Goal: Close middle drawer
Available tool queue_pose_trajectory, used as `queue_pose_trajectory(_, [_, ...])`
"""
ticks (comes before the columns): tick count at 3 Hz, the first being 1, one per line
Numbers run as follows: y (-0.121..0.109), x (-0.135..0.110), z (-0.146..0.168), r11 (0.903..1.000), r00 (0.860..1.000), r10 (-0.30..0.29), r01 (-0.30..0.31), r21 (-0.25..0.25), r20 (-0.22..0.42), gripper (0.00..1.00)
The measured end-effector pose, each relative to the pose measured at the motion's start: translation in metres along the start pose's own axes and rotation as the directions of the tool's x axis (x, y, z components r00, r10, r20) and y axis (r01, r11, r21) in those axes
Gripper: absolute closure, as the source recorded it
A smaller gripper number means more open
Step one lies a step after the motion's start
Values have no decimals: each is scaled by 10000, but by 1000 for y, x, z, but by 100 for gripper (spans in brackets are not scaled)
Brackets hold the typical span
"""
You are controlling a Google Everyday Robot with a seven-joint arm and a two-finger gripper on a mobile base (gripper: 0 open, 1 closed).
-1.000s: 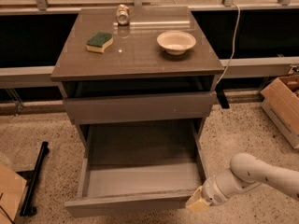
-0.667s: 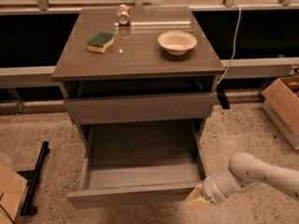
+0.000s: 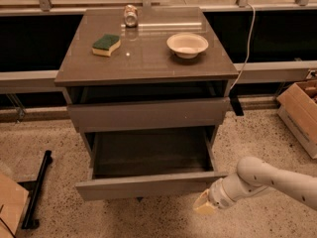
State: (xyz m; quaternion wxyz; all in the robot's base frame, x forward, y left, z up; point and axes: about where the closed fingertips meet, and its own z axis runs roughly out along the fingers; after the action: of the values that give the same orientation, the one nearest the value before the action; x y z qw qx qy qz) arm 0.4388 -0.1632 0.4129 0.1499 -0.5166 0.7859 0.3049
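Observation:
The middle drawer (image 3: 143,186) stands pulled out of the grey-brown cabinet (image 3: 148,58). Its flat front faces me low in the view, and its empty box interior (image 3: 151,152) shows behind it. The uppermost drawer front (image 3: 148,114) sits above it, slightly out from the cabinet. The lowest drawer front is hidden under the open drawer. My gripper (image 3: 204,206) is at the lower right, just below and in front of the right end of the middle drawer's front. The white arm (image 3: 267,180) reaches in from the right edge.
On the cabinet top are a green and yellow sponge (image 3: 106,44), a white bowl (image 3: 187,44) and a can (image 3: 131,15). A cardboard box (image 3: 299,110) stands on the floor at the right. A black stand (image 3: 37,187) and cardboard (image 3: 10,207) lie at the left.
The middle drawer has slid back toward the cabinet, so less of its box shows. My gripper has moved inward with the drawer's front right corner.

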Motion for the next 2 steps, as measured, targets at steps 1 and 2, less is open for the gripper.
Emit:
queue_pose_trajectory(1, [-26,-24,-13,9953,9975,-420,369,901,562,100])
queue_pose_trajectory(2, [-66,-56,-38,9724,9914,-1290,1225,1984,205,100])
